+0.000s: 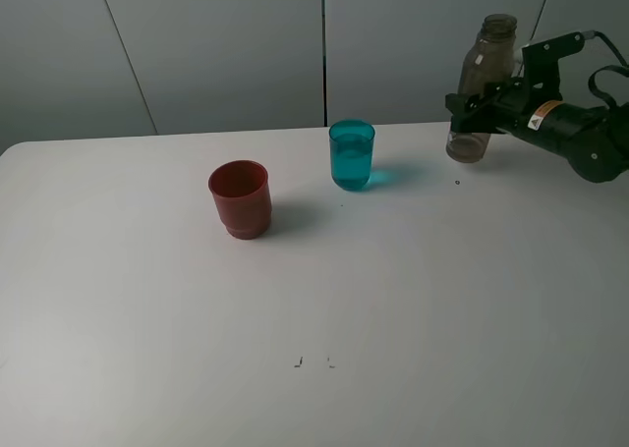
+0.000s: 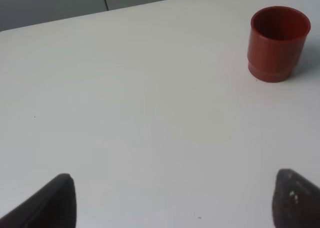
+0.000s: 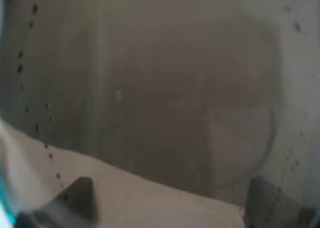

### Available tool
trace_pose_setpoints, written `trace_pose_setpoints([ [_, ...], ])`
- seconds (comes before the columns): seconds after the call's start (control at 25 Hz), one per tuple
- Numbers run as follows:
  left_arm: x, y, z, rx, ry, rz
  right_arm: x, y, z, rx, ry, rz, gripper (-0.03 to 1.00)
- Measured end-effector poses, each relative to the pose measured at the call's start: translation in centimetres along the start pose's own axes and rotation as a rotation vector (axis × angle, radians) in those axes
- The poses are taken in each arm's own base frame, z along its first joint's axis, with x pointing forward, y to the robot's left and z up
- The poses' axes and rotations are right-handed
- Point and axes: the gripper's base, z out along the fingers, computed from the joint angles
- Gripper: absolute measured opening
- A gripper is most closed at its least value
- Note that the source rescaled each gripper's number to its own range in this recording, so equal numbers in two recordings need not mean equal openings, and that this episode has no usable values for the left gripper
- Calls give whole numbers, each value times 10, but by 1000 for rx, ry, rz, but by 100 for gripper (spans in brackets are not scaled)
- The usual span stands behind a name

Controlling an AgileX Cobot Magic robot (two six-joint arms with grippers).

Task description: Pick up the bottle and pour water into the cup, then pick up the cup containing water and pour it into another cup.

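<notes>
Right gripper (image 1: 470, 108) is clamped on the upright bottle (image 1: 484, 83) at the far right of the table (image 1: 393, 319), base at or just above the surface. The blue cup (image 1: 352, 155), mid-table, appears to hold water, so the first pour is judged done. The red cup (image 1: 240, 198) stands empty to its left. Left gripper (image 2: 172, 200) is spread and holds nothing. The cup-to-cup pour remains.

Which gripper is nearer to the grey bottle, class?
Right. The right gripper is shut around the bottle. The left gripper is outside the high view; its wrist camera shows only table and the red cup, no bottle.
</notes>
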Motion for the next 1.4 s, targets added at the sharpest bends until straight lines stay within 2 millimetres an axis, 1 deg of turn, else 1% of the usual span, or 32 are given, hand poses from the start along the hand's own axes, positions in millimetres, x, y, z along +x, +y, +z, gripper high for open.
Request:
trace_pose_setpoints([
  [0.24, 0, 0, 0, 0, 0, 0, 10, 0, 2, 4, 27, 0, 3],
  [0.8, 0, 0, 0, 0, 0, 0, 16, -1, 3, 14, 50, 30, 3],
  [0.84, 0, 0, 0, 0, 0, 0, 16, -1, 3, 15, 53, 38, 7],
  [0.88, 0, 0, 0, 0, 0, 0, 17, -1, 3, 16, 58, 47, 21],
  [0.92, 0, 0, 0, 0, 0, 0, 17, -1, 3, 17, 60, 57, 37],
  [1.0, 0, 0, 0, 0, 0, 0, 18, -1, 3, 20, 77, 63, 60],
  [1.12, 0, 0, 0, 0, 0, 0, 21, -1, 3, 21, 111, 100, 90],
  [1.16, 0, 0, 0, 0, 0, 0, 22, -1, 2, 19, 116, 120, 95],
  [1.2, 0, 0, 0, 0, 0, -2, 22, 0, 2, 17, 120, 139, 98],
  [1.28, 0, 0, 0, 0, 0, -2, 24, 1, 1, 17, 132, 165, 99],
  [1.4, 0, 0, 0, 0, 0, -2, 25, 3, -7, 28, 177, 168, 99],
])
